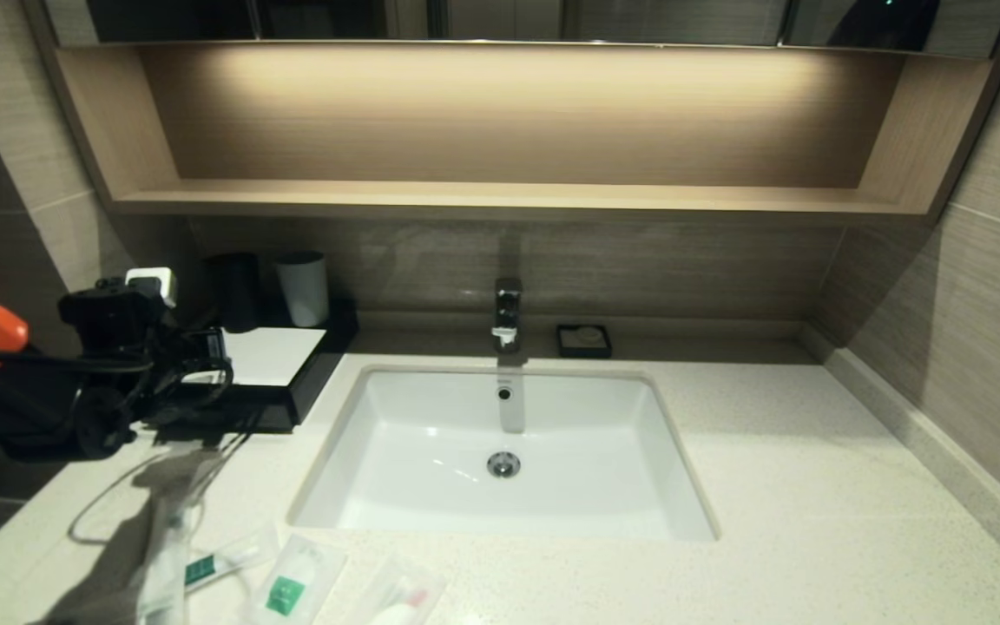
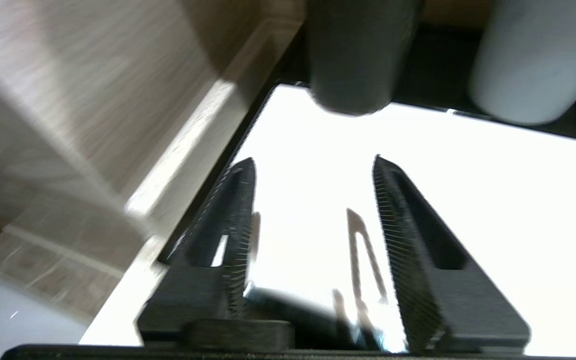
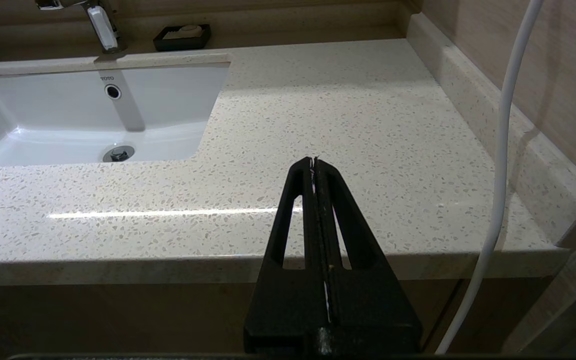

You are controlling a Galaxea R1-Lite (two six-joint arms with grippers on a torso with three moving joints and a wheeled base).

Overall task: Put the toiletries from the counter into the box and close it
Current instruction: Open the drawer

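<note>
The box (image 1: 279, 354) is low and black with a white top panel and stands at the counter's back left. My left gripper (image 1: 209, 365) hovers just above that panel (image 2: 468, 200), open and empty (image 2: 314, 160), pointing at the tumblers. Several clear-wrapped toiletries lie at the counter's front left: a toothbrush pack (image 1: 222, 560), a sachet with a green label (image 1: 290, 592) and a packet with a pink-red mark (image 1: 404, 601). My right gripper (image 3: 314, 161) is shut and empty, off the counter's (image 3: 368, 125) front right edge and out of the head view.
A black tumbler (image 1: 235, 291) and a white tumbler (image 1: 302, 288) stand on the back part of the box. The white sink (image 1: 430, 434) with its faucet (image 1: 507, 312) sits mid-counter. A small black square dish (image 1: 583, 340) is behind it. A white cable (image 3: 503, 150) hangs by the right gripper.
</note>
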